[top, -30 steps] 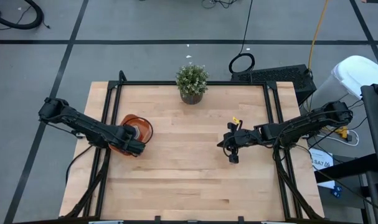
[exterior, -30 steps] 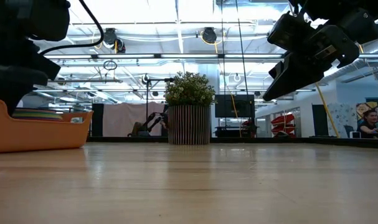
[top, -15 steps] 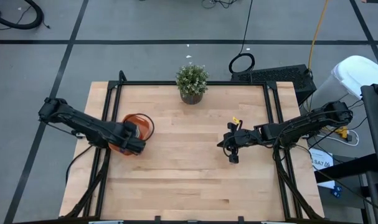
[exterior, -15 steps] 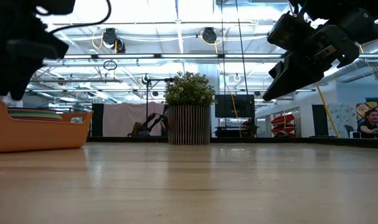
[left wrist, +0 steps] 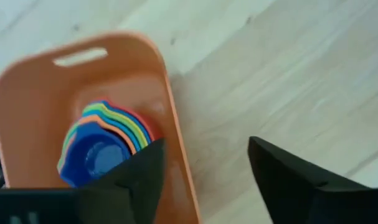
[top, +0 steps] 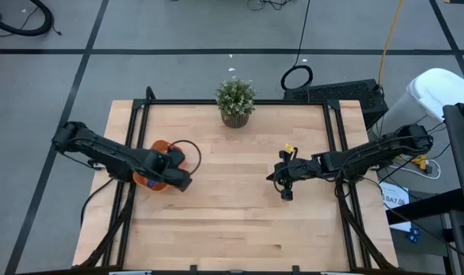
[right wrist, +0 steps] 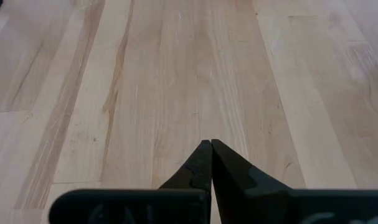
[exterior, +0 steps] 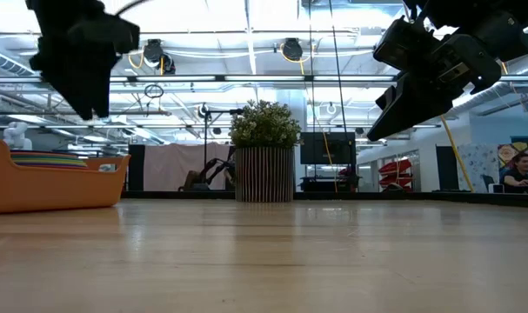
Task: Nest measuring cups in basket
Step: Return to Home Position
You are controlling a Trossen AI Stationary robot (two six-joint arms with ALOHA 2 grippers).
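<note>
The measuring cups [left wrist: 104,140] sit nested in one stack inside the basket [left wrist: 27,68], a blue bowl innermost on top with orange, green, yellow and red edges fanned out around it. The stack lies on the basket's floor, apart from the slotted handle end. In the low view the cups' coloured rims [exterior: 50,159] just show above the orange wall [exterior: 55,187]. Seen from above, the basket [top: 161,147] rests on the wooden table [top: 232,221] at about 9 o'clock from the table's centre, near the left edge and partly covered by the left arm. The left gripper [top: 182,182] hangs above the table at roughly 4 o'clock of the basket, just past its rim. Its own camera shows its two fingers [left wrist: 139,180] spread well apart with nothing between them, one over the basket's wall and the other over bare wood. The right gripper [top: 271,177] is held above the table at about 3 o'clock from the centre, well apart from the basket, and its fingers [right wrist: 201,163] are pressed together, gripping nothing. A potted plant [top: 235,101] stands at 12 o'clock on the table's far edge, well clear of both arms.
</note>
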